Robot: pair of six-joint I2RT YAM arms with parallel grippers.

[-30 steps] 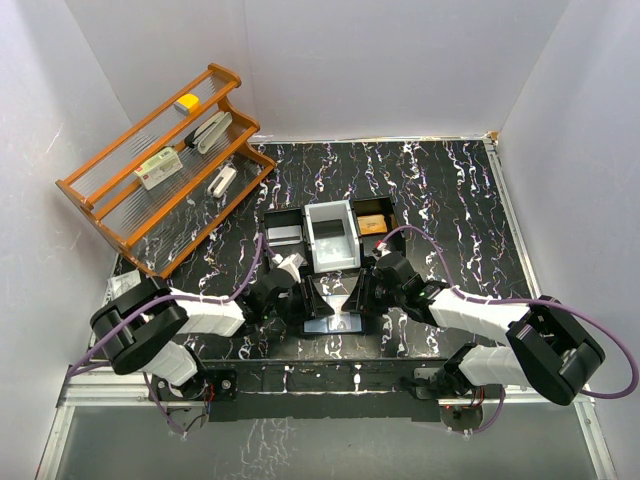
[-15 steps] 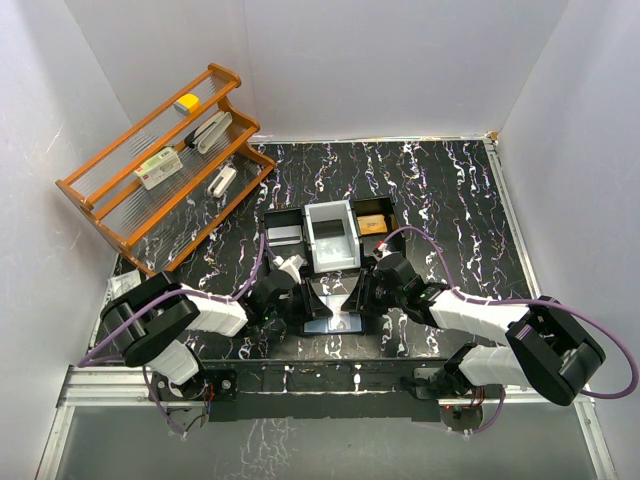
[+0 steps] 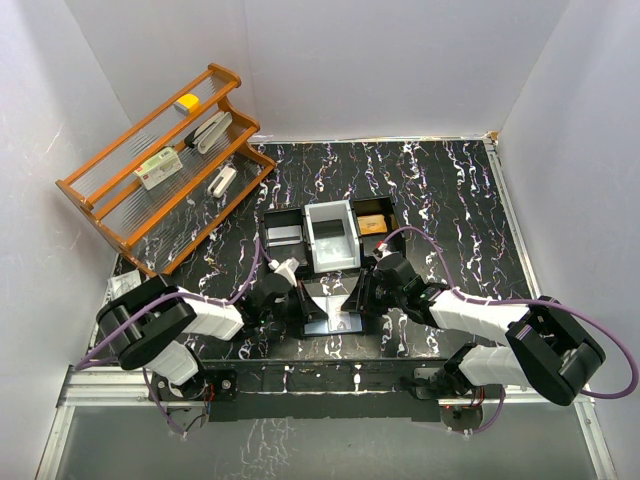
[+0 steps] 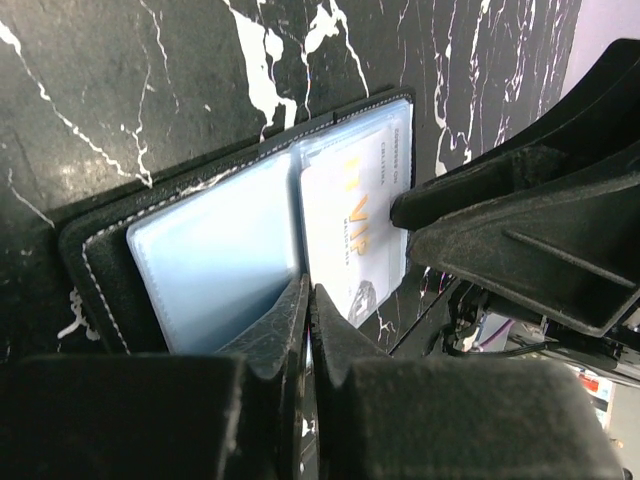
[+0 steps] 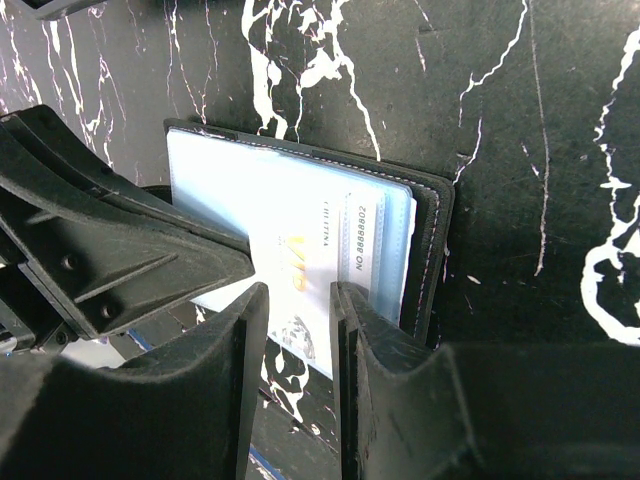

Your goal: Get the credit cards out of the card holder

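The card holder (image 3: 330,312) lies open on the marble table between both grippers, black outside (image 4: 100,250) and light blue inside (image 5: 250,190). A white credit card (image 4: 365,210) with gold lettering sticks partway out of its pocket (image 5: 300,270), toward the holder's middle. My left gripper (image 4: 308,295) is shut at the card's left edge, and a thin pale sliver shows between its jaws (image 3: 298,300). My right gripper (image 5: 297,300) hovers over the card's free end with its jaws a little apart and nothing pinched (image 3: 362,295). Its right finger (image 5: 380,340) rests by the holder's pocket edge.
A black three-compartment tray (image 3: 280,218) stands just behind the holder, with a pale middle bin and a brown item on the right. A wooden rack (image 3: 140,125) holding small items leans at the back left. White walls close in the table on three sides.
The left gripper's jaws have closed from partly open to fully together at the card's edge, and the left wrist has shifted slightly. The right arm has not moved.
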